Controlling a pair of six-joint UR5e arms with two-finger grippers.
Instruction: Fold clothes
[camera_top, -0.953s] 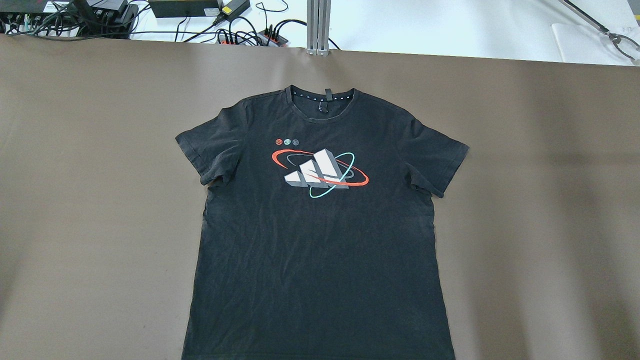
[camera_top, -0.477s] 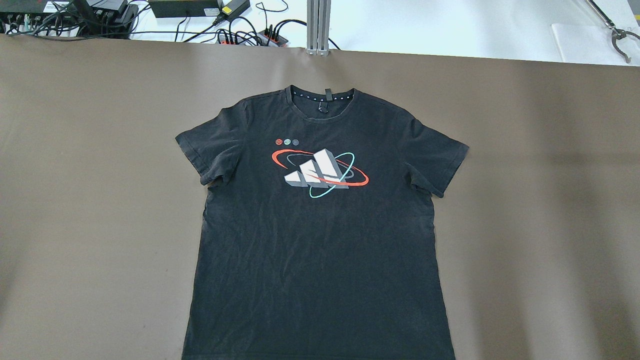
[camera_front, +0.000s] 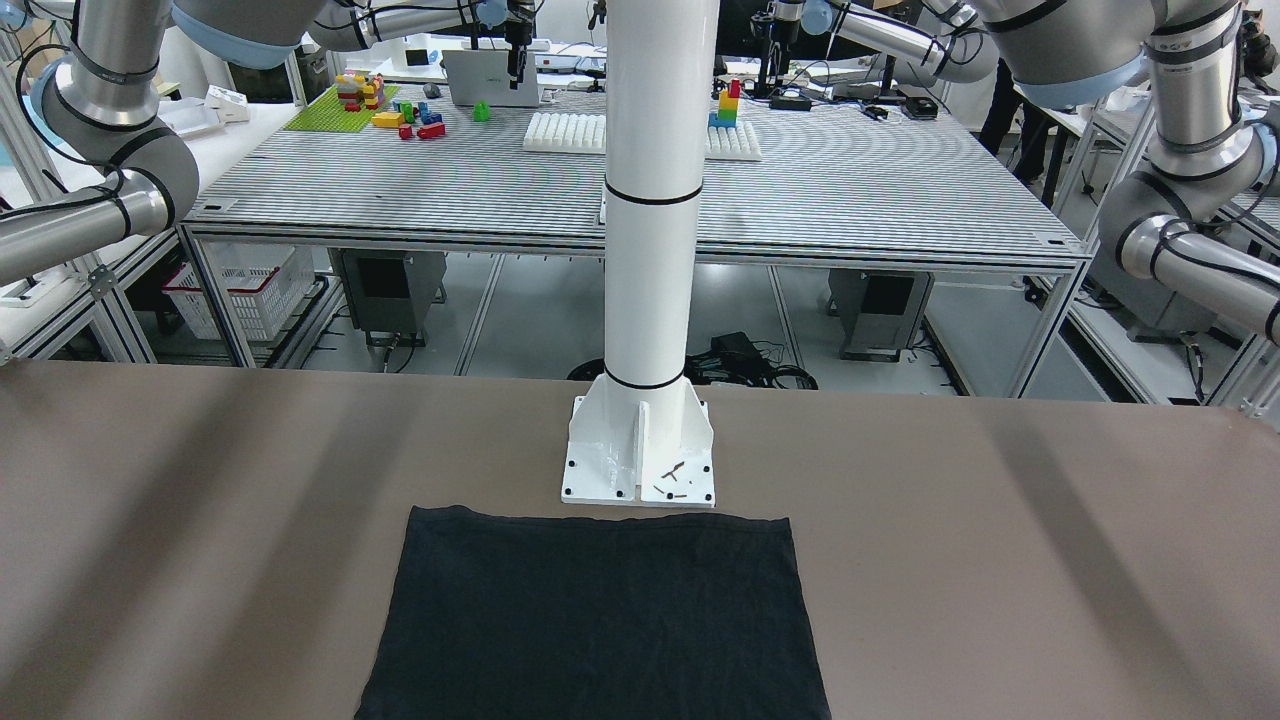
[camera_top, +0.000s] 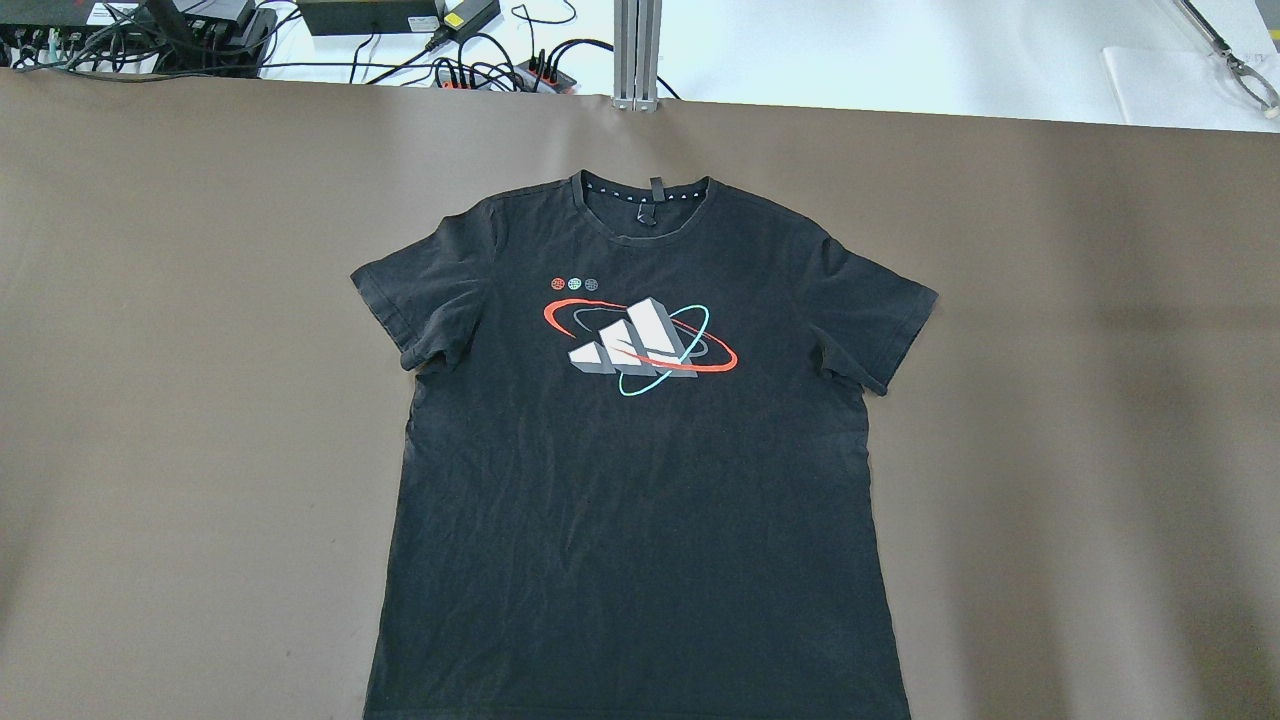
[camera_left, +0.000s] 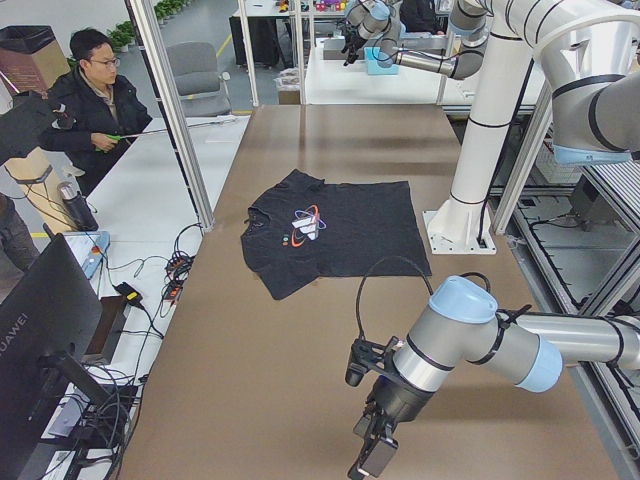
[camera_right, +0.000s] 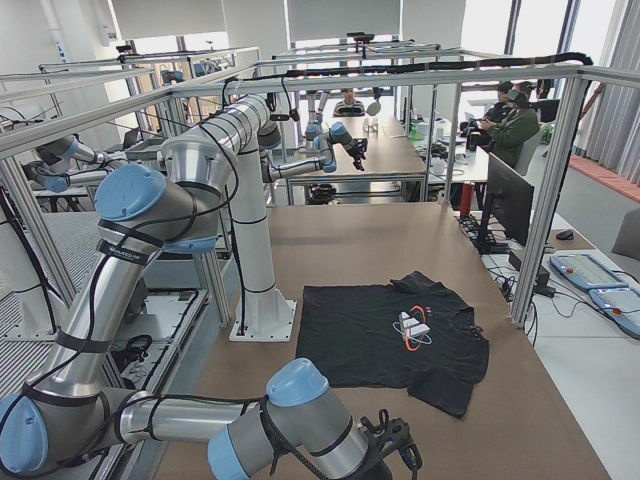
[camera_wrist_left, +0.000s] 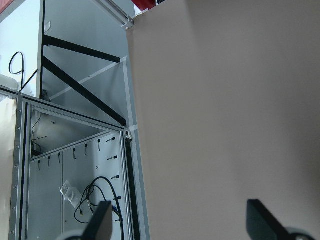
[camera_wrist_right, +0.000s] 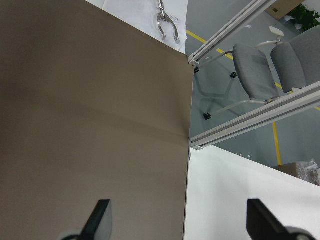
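The clothes are one black T-shirt (camera_top: 640, 470) with a white, red and teal print on the chest. It lies flat and face up on the brown table (camera_top: 180, 400), collar at the far side. Its hem (camera_front: 600, 620) lies just in front of the white pole. My left gripper (camera_wrist_left: 182, 222) hangs open over bare table near the left end, well away from the shirt (camera_left: 330, 235). Out by the right end my right gripper (camera_wrist_right: 182, 220) is open too, near the middle of that end, holding nothing.
The white pole's base plate (camera_front: 640, 455) stands on the table at the shirt's hem. Cables and power strips (camera_top: 480, 60) lie beyond the far edge by an aluminium post (camera_top: 637, 50). A seated person (camera_left: 95, 95) holds a long grabber tool (camera_top: 1240, 70).
The grabber tool at the far right corner has shifted toward the right edge. The shirt lies as before, and no arm enters the overhead view.
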